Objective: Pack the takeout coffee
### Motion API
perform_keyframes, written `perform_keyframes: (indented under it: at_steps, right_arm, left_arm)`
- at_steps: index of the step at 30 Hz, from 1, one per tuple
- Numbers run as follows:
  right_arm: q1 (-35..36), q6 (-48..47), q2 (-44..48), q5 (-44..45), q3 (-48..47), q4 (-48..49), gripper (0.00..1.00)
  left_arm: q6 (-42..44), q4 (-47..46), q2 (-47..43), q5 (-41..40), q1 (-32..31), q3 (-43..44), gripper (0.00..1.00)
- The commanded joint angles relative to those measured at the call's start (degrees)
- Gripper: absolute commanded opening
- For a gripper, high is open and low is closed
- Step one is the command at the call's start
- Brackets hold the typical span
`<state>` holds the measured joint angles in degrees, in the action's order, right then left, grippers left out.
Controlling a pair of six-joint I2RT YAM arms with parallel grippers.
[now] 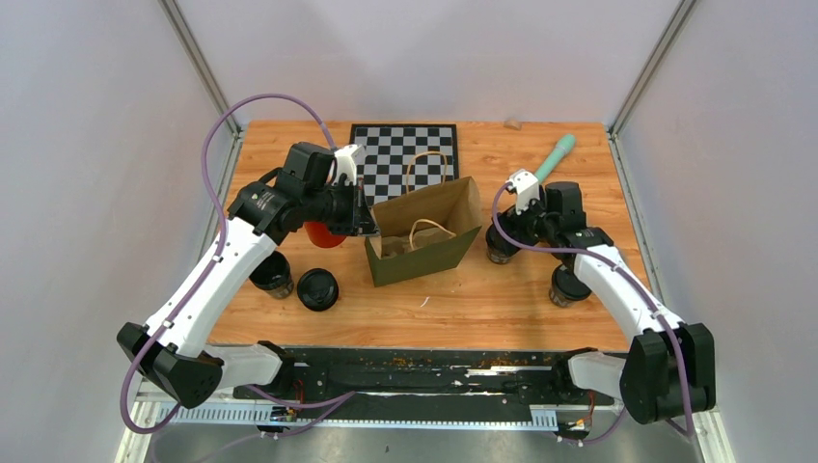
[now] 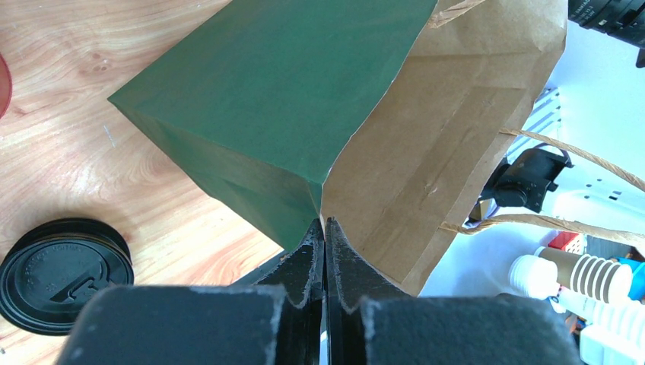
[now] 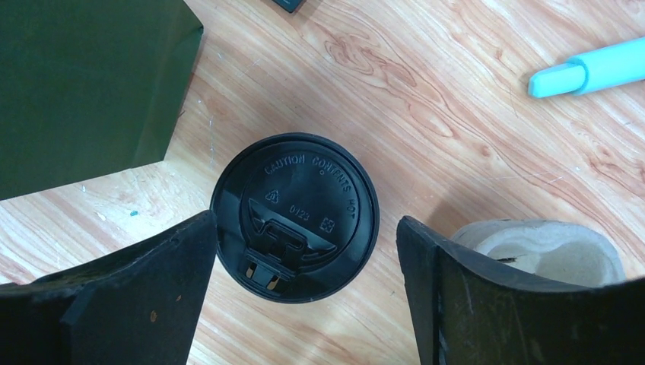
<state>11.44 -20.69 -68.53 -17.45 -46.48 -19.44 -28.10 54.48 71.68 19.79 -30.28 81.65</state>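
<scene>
A green paper bag (image 1: 424, 253) with a brown inside stands open mid-table. My left gripper (image 1: 369, 218) is shut on the bag's left rim; the left wrist view shows the pads (image 2: 313, 255) pinching the bag's corner fold (image 2: 325, 199). My right gripper (image 1: 504, 239) hangs open over a takeout coffee (image 3: 295, 217) with a black lid, a finger (image 3: 152, 281) on either side and neither touching. A loose black lid and one more coffee sit left of the bag (image 1: 317, 288) (image 1: 273, 275). Another (image 1: 569, 286) is partly hidden by the right arm.
A red cup (image 1: 323, 234) sits behind the left gripper. A chessboard (image 1: 405, 159) lies behind the bag and a teal tool (image 1: 556, 156) at the back right. A pale pulp piece (image 3: 548, 247) shows past my right finger.
</scene>
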Motion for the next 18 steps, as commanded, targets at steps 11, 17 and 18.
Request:
perform_keyframes:
  at_steps: [11, 17, 18]
  right_arm:
    - [2.35, 0.92, -4.23, -0.91, -3.10, 1.25, 0.88]
    - [2.33, 1.01, -2.46, -0.90, -5.31, -0.06, 0.88]
    - [2.31, 0.92, -2.40, -1.02, -5.84, -0.38, 0.88]
  left_arm:
    - [1.17, -0.25, -1.03, -0.45, 0.14, 1.62, 0.03]
    - [1.22, -0.07, -0.94, -0.79, 0.14, 1.95, 0.03]
    - [1.15, -0.05, -0.81, -0.74, 0.18, 2.07, 0.03]
